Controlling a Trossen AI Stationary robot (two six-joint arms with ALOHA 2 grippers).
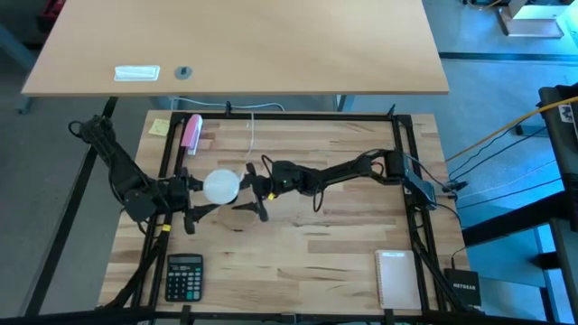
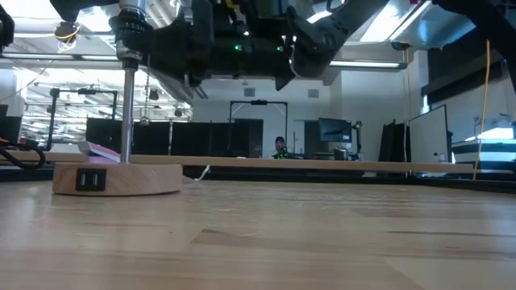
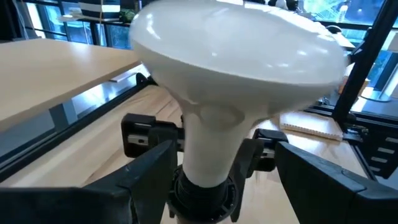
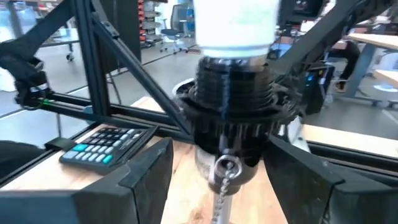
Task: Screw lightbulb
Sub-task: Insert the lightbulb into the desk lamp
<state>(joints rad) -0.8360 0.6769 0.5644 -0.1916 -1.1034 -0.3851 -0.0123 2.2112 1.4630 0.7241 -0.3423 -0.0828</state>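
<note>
Here, lightbulb [image 1: 220,186]: seated neck-down in the black socket [image 4: 235,127], raised above the surface [image 1: 316,235]
Left gripper [image 3: 208,180]: fingers spread on either side of the bulb's neck
Right gripper [image 4: 217,171]: fingers spread around the socket
Nearby: calculator [image 1: 183,276]

L hand [image 1: 194,206] open, R hand [image 1: 256,191] prob open
</note>
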